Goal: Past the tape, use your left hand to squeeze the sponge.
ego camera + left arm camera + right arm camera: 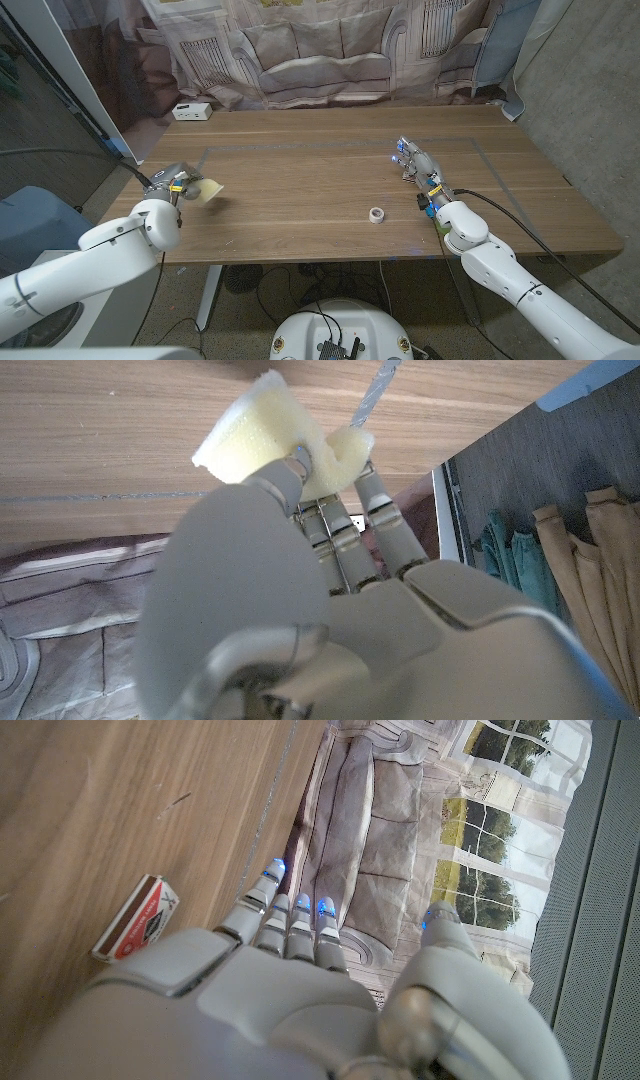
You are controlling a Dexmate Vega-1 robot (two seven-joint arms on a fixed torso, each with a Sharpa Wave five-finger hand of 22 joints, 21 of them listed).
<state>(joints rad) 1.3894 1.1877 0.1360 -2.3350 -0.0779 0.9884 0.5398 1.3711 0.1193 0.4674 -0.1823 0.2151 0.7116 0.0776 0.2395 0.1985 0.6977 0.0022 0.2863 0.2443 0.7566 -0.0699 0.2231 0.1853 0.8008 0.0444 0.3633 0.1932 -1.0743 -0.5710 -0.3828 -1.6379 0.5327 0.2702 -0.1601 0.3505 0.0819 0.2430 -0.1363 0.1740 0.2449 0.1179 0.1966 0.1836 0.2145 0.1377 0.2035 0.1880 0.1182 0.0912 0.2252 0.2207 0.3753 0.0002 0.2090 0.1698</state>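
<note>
At the table's left edge, the left hand [176, 181] grips the pale yellow sponge [206, 190], its fingers closed around the material. The sponge projects from the fingertips toward the table's middle and is held well above the wood, near the left edge and well short of the far edge. In the left wrist view the sponge [272, 438] bulges beyond the fingers [375, 500] and is visibly folded and pinched between them and the thumb, which suggests the squeeze is under way, though how far compressed cannot be told. The thin line of tape [300, 148] marking a rectangle on the table [300, 215] has its left side beneath the hand, so the sponge appears to lie just inside that line.

Across the table, right of the middle, the right hand [417, 166] stands with fingers extended and apart, holding nothing, well apart from the sponge. A small matchbox [136, 917] lies beside it, and a small roll [376, 214] sits toward the near edge, between the two hands.
</note>
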